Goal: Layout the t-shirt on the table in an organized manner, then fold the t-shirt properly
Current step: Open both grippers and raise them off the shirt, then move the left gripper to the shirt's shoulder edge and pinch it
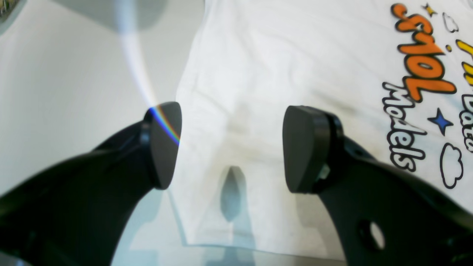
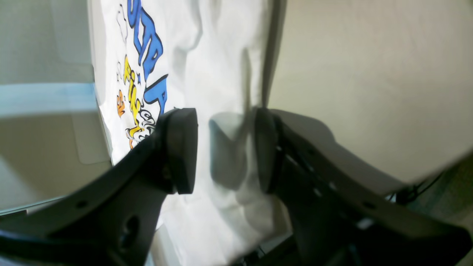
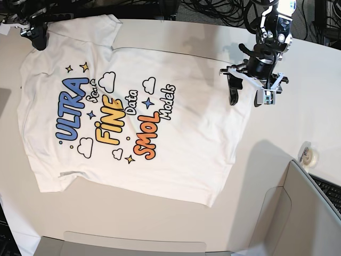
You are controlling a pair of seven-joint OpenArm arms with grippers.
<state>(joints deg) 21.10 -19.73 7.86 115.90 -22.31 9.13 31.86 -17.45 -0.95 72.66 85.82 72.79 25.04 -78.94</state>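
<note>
From the left wrist view, the left gripper (image 1: 232,147) hangs with its jaws spread wide and nothing between them, directly over a plain white stretch of the t-shirt (image 1: 281,74). The shirt's edge runs just under the left-hand pad, with bare table (image 1: 66,96) beyond it; the orange and black lettering lies off to the right.

From the right wrist view, the right gripper (image 2: 225,151) has its jaws part-way closed with white cloth of the t-shirt (image 2: 218,74) lying between the pads. Whether they actually pinch it cannot be told. The blue and yellow print sits to the left of the gripper.

In the base view, the t-shirt (image 3: 128,117) lies spread print-up on the table (image 3: 277,154), its long axis running left to right. The left gripper (image 3: 246,92) stands over the shirt's right-hand edge, and the right gripper (image 3: 36,33) sits at the far left corner by a sleeve. Each arm is therefore nearest its own end of the shirt. A small roll of tape (image 3: 309,155) lies well right of the shirt, and a keyboard corner (image 3: 327,192) sits lower right; neither blocks the way.
</note>
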